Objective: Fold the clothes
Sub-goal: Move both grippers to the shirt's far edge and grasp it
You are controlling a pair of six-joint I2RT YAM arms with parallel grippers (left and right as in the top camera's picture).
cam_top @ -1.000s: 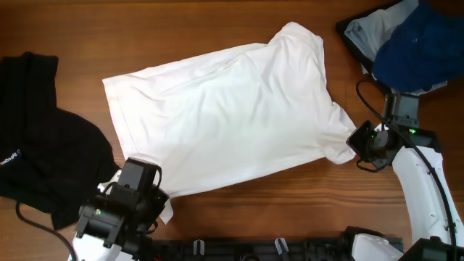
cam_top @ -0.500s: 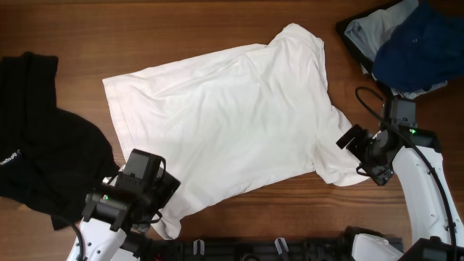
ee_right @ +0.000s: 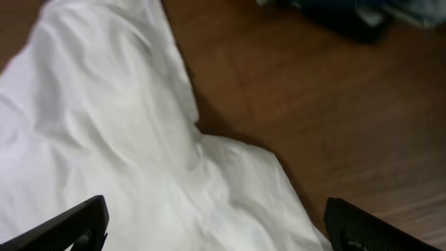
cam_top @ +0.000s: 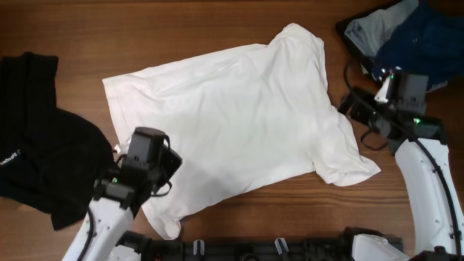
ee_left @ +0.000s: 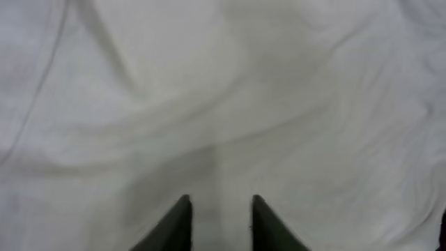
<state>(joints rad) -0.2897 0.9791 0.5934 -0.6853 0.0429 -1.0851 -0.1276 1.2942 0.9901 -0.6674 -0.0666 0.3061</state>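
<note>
A large white T-shirt (cam_top: 232, 116) lies spread flat on the wooden table (cam_top: 145, 29). My left gripper (cam_top: 165, 161) hovers over its lower left part. In the left wrist view its two dark fingertips (ee_left: 182, 219) stand a narrow gap apart above the white fabric (ee_left: 223, 84), with nothing between them. My right gripper (cam_top: 353, 109) is above the shirt's right sleeve (cam_top: 348, 156), near the edge. In the right wrist view it (ee_right: 216, 226) is wide open over the sleeve cloth (ee_right: 104, 104) and holds nothing.
A black garment (cam_top: 51, 152) lies bunched at the left edge. A dark blue garment (cam_top: 420, 36) and a pale grey-blue one (cam_top: 362, 32) are piled at the back right corner. Bare wood (ee_right: 313, 104) shows right of the sleeve.
Both grippers let go of the shirt: its lower left corner and right sleeve now lie further toward the front. Both arms moved back over it. The left jaws narrowed after opening.
</note>
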